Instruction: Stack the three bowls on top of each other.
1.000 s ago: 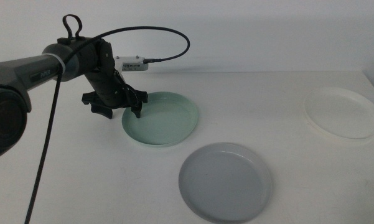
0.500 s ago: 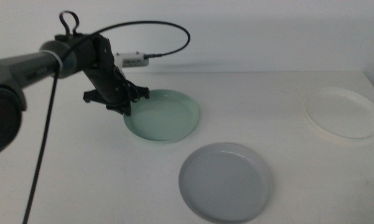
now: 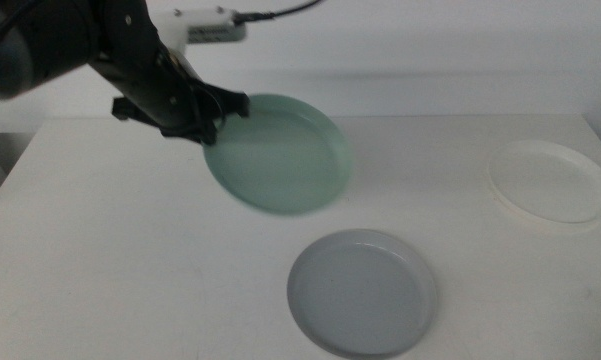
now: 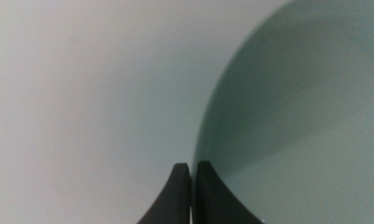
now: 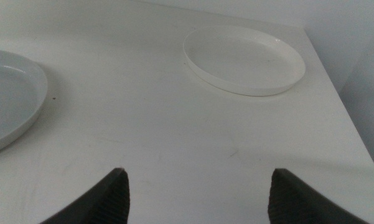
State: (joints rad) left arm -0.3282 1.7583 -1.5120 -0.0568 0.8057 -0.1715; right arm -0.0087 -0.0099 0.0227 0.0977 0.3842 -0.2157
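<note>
Middle view: left gripper [image 3: 212,112] fingers pinch mint bowl [image 3: 278,153] rim, bowl tilted above table [image 3: 130,260].

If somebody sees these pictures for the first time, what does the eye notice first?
First, the mint green bowl, lifted off the table and tilted, its rim pinched by the left hand at the far left. Next, the grey bowl lying flat near the front and the white bowl at the far right. The right hand waits open, low over the table.
</note>
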